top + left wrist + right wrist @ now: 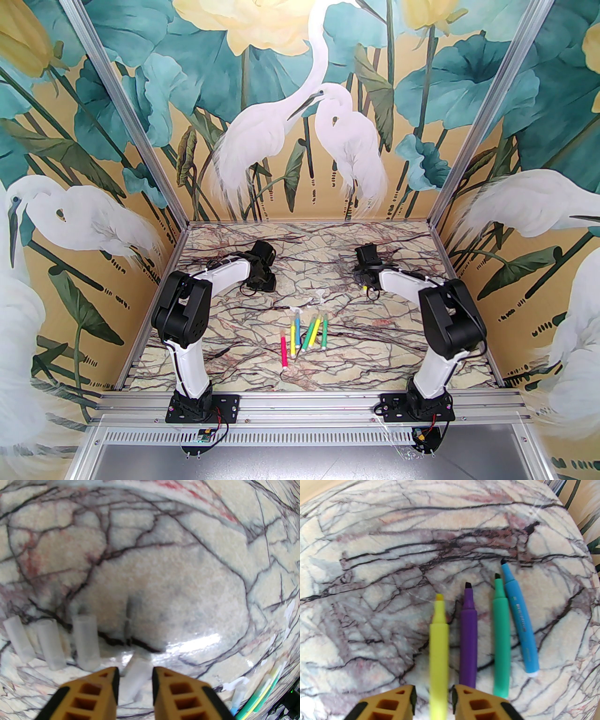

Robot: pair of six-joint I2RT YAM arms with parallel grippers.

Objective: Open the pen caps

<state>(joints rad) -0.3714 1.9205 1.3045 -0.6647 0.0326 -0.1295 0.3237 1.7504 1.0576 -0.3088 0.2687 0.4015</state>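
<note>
The left gripper's (135,671) jaws sit narrow around a blurred cap (137,681) — gripped or loose, I cannot tell. Three caps (85,641) rest just left. The right gripper's (433,691) jaws — slightly apart — flank a blurred yellow pen (439,639), its end cut off.

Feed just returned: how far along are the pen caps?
Done: purple pen, green pen, blue pen uncapped; three loose caps. In hand: bare yellow pen between the right gripper's open jaws, fourth cap between the left gripper's. Left: capped pens in the centre pile.

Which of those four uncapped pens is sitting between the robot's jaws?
The yellow pen: it alone lies between the right jaws; the purple pen, green pen and blue pen lie beside it.
</note>
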